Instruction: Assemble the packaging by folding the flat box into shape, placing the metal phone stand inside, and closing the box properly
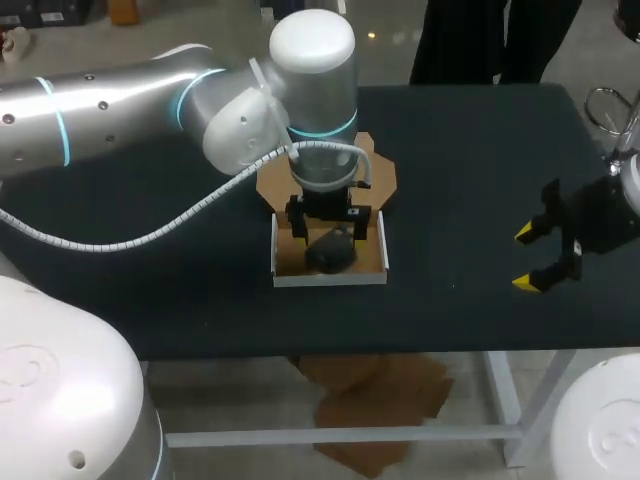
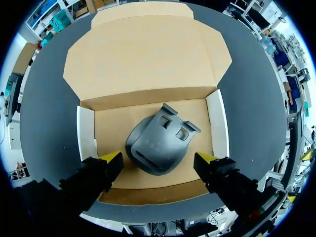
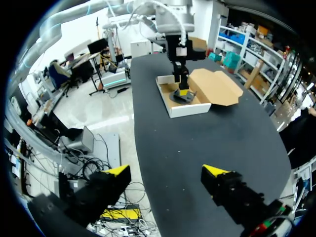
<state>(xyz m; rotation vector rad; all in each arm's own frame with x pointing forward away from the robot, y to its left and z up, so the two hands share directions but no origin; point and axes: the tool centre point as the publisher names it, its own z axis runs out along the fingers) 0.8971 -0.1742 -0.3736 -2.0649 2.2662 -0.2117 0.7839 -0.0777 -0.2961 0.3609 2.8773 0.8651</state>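
Observation:
A folded-up cardboard box (image 1: 378, 262) (image 2: 217, 123) (image 3: 190, 107) with white outer walls stands at the table's middle, its brown lid (image 1: 380, 170) (image 2: 148, 54) (image 3: 217, 86) lying open flat behind it. The dark grey metal phone stand (image 1: 330, 248) (image 2: 158, 143) (image 3: 183, 97) lies on the box floor. My left gripper (image 1: 322, 215) (image 2: 157, 162) hangs open just above the stand, one finger on each side, not touching it. My right gripper (image 1: 530, 258) (image 3: 165, 172) is open and empty, near the table's right end, far from the box.
The black table (image 1: 470, 150) is bare around the box. Its front edge runs well below the box in the head view. Brown cardboard pieces (image 1: 375, 405) lie on the floor under the table.

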